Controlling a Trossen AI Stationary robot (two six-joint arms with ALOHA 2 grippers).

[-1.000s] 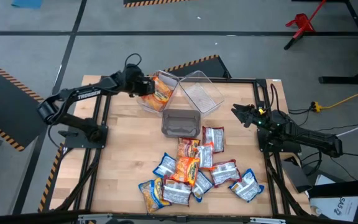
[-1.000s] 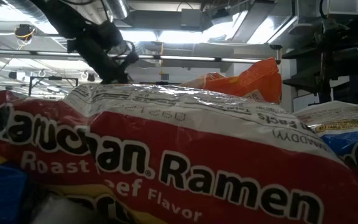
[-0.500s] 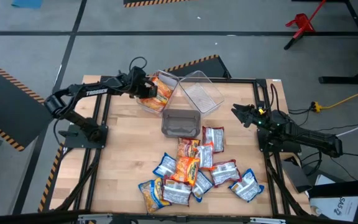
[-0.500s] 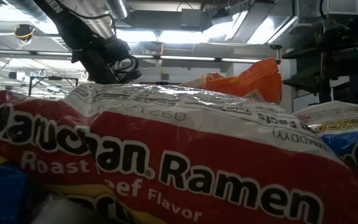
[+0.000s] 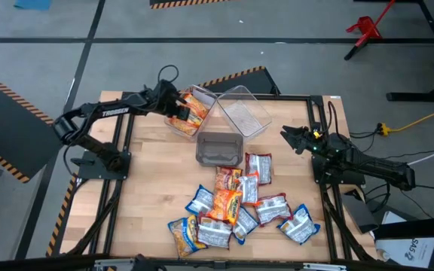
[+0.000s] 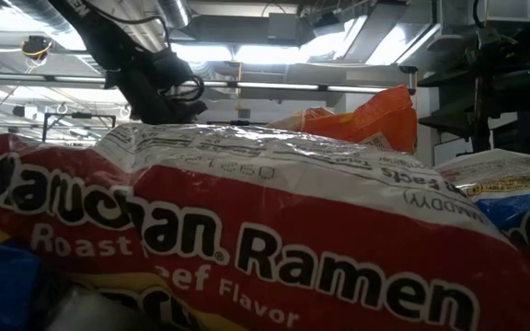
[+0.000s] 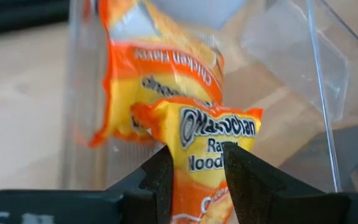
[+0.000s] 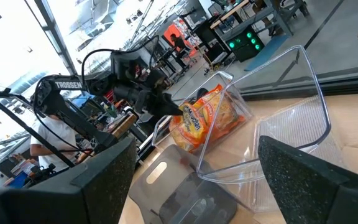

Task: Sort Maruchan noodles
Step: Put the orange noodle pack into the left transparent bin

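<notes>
An orange-yellow packet [image 7: 207, 152] of Maruchan noodles is seen between the fingers [image 7: 160, 180] of the left hand [image 5: 178, 109], over the mouth of the left clear bin [image 5: 173, 125] at the far side of the surface [image 5: 149, 173]. The fingers appear slightly parted alongside the packet; whether it is gripped or already released cannot be told. A second orange packet [image 7: 160, 81] already lies inside that bin. Two more bins are placed beside it: a clear empty one [image 5: 243, 111] and a greyer one [image 5: 218, 148] nearer the middle.

The remaining packets [image 5: 236, 205] are heaped in an overlapping pile at the near side of the surface, orange, blue-and-white and red-and-white mixed together. In the low view, a red roast-beef packet [image 6: 247, 230] fills the foreground.

The right hand [image 5: 291, 138] is held spread wide and empty above the right edge of the surface, well apart from the pile.

The packets are judged light, thin-skinned and crinkly, with a brittle noodle block inside that could crack under hard squeezing. The film is probably slippery, so a hold across a short edge or corner, where the block gives stiffness, seems best. Overlapped packets are likely to drag neighbours along, so the topmost or an outlying one is better taken first.
</notes>
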